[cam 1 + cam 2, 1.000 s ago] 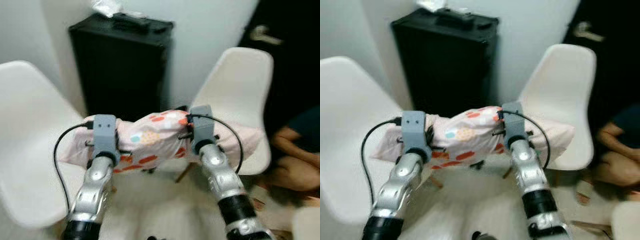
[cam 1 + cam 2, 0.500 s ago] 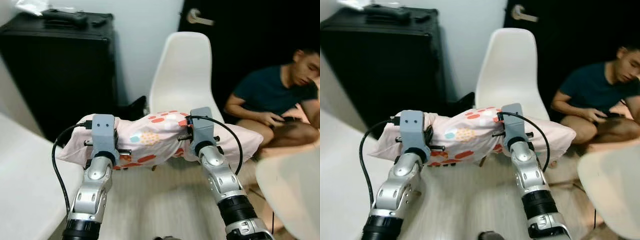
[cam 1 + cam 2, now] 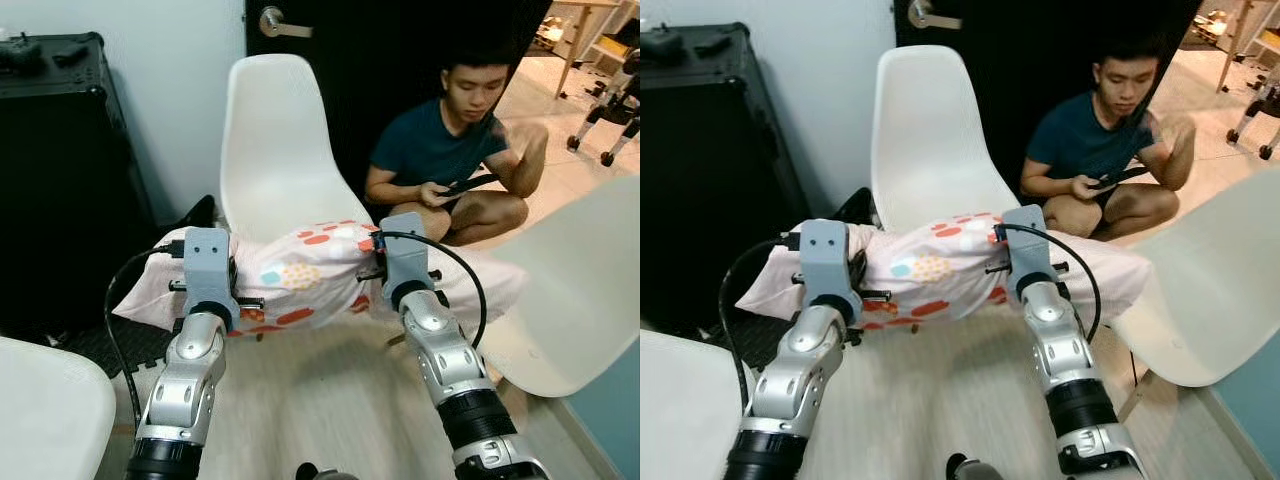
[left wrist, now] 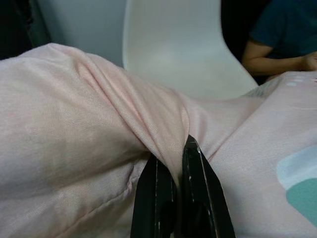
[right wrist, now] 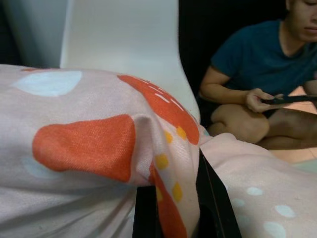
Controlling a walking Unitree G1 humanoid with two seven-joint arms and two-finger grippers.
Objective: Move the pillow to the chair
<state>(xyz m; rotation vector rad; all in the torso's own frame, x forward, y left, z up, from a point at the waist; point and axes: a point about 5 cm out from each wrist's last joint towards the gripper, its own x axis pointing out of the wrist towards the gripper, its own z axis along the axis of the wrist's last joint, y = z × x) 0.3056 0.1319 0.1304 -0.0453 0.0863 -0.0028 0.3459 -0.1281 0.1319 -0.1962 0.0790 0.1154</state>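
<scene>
While the pillow [image 3: 300, 280] hangs crosswise in the air between both arms, its long axis runs from the robot's left to its right, and the chair [image 3: 275, 150] that the coming move seems to turn on stands straight ahead, just beyond the pillow, its seat partly hidden behind the pink cloth. Starting at the left, the left gripper [image 4: 171, 171] is clamped on the pillow's left part: in the left wrist view its two black fingers [image 4: 198, 193] are pressed together with a ridge of plain pink fabric pinched between them, and the chair's white back rises behind the bunched cloth. The pillow's middle, printed with red and pale spots, sags little and looks evenly carried. Further right, the right gripper [image 5: 173, 198] grips the pillow's right part, its fingers [image 5: 210, 198] set a little apart with a fold of spotted fabric nipped between them. Neither arm is clearly nearer the chair; both sit level on the near side of the pillow, so the load would likely go forward and down onto the seat together. Right of the chair, a person [image 3: 450, 150] in a dark shirt crouches on the floor by a dark doorway, and a second white chair [image 3: 570, 290] stands nearer, at the pillow's right end, which could catch that end in a forward move.
</scene>
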